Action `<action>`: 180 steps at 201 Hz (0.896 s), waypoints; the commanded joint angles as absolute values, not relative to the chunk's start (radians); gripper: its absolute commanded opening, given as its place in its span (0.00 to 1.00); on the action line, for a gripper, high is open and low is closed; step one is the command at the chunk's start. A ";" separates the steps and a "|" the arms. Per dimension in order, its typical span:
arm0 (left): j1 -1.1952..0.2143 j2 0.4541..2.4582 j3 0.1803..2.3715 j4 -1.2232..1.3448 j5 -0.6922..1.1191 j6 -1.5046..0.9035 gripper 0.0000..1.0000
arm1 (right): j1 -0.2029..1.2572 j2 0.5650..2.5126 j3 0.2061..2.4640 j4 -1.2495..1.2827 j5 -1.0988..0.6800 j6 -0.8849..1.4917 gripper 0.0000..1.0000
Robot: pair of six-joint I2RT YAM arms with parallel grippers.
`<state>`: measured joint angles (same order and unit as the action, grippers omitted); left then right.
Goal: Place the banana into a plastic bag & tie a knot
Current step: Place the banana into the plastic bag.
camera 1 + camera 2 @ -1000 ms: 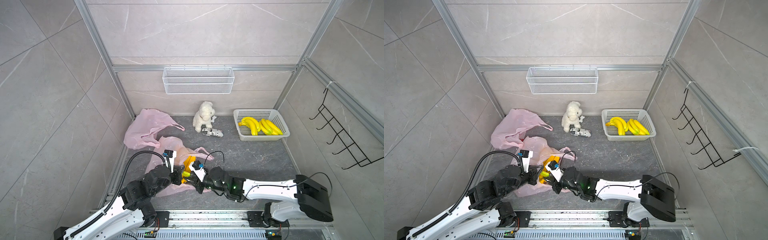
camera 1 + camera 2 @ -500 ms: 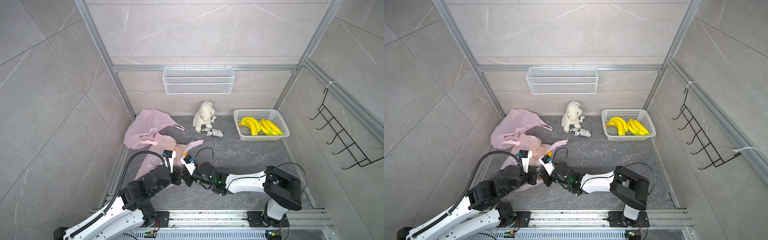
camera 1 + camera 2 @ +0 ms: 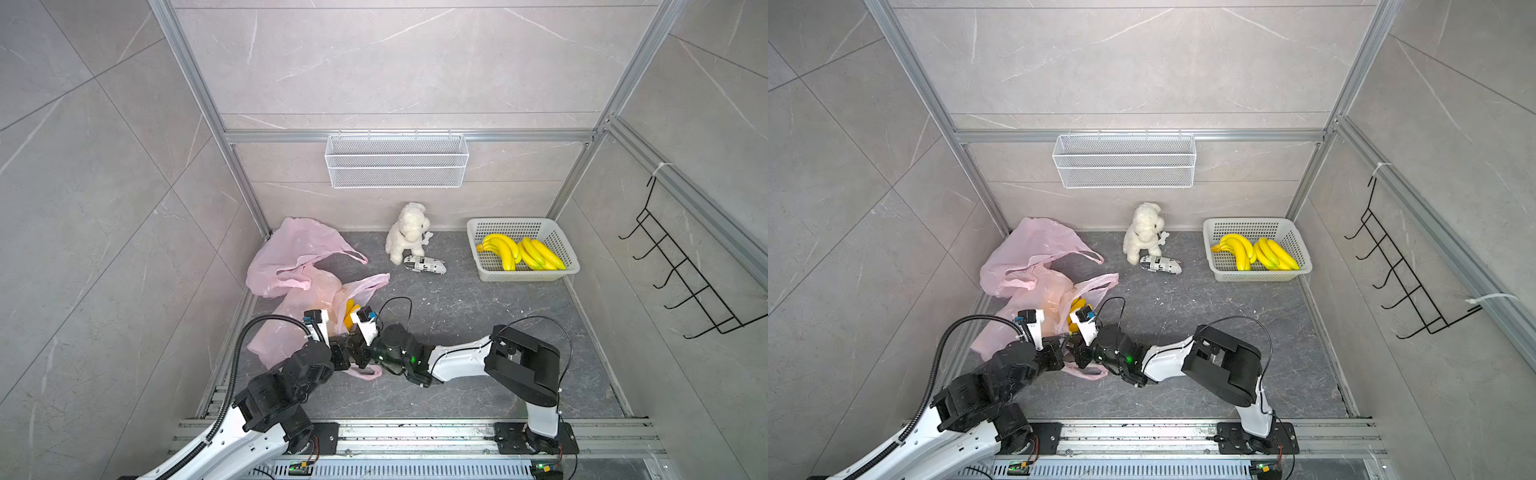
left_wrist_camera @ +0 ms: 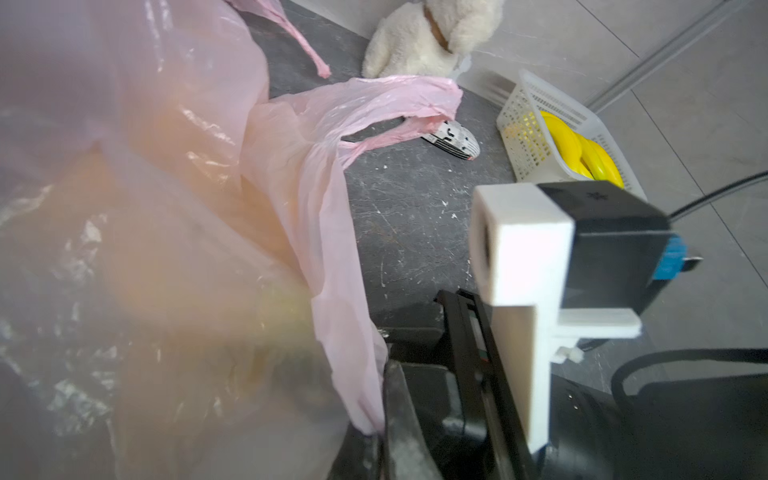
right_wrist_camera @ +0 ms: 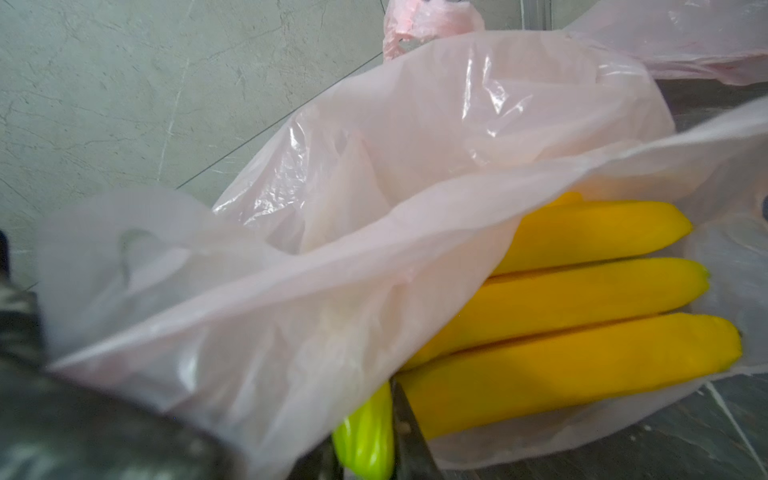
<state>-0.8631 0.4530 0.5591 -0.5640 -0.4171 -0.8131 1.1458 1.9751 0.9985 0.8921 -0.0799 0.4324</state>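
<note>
The banana (image 5: pixel 582 299), a yellow bunch with a green stem (image 5: pixel 368 436), lies in the mouth of the pink plastic bag (image 5: pixel 374 187), with film over and under it. My right gripper (image 5: pixel 365 453) is shut on that stem. In both top views only the bunch's tips (image 3: pixel 350 311) (image 3: pixel 1076 308) show past the bag (image 3: pixel 291 328) (image 3: pixel 1017 324). My left gripper (image 4: pixel 380 436) is shut on a gathered edge of the bag (image 4: pixel 332 270). The two grippers (image 3: pixel 343 353) (image 3: pixel 359 347) sit almost touching at the bag's near side.
A second pink bag (image 3: pixel 299 245) lies crumpled in the back left corner. A white plush dog (image 3: pixel 407 232) and a small patterned toy (image 3: pixel 424 265) are at the back. A white basket (image 3: pixel 511 222) with more bananas stands back right. A wire shelf (image 3: pixel 397 162) and a hook rack (image 3: pixel 681 266) hang on the walls.
My right gripper has carried the banana leftwards, deeper into the bag, and its arm has folded in. The bag's far handle has lifted and spread. The left gripper has moved a little left and down.
</note>
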 commanded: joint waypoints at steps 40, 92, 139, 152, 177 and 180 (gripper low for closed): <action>-0.731 0.458 0.560 -0.577 -0.333 -0.861 0.00 | 1.149 2.086 1.117 0.813 -0.139 0.501 0.11; -0.700 0.464 0.597 -0.569 -0.307 -0.859 0.00 | 1.149 2.130 1.152 0.800 -0.151 0.522 0.32; -0.686 0.396 0.602 -0.559 -0.314 -0.921 0.00 | 1.149 2.116 1.159 0.794 -0.194 0.519 0.42; -0.686 0.375 0.604 -0.563 -0.332 -0.930 0.00 | 1.149 2.103 1.146 0.797 -0.197 0.521 0.48; -0.686 0.340 0.603 -0.583 -0.373 -0.950 0.00 | 1.149 2.072 1.121 0.791 -0.210 0.520 0.60; -0.686 0.337 0.603 -0.585 -0.378 -0.953 0.00 | 1.149 2.070 1.119 0.787 -0.209 0.520 0.60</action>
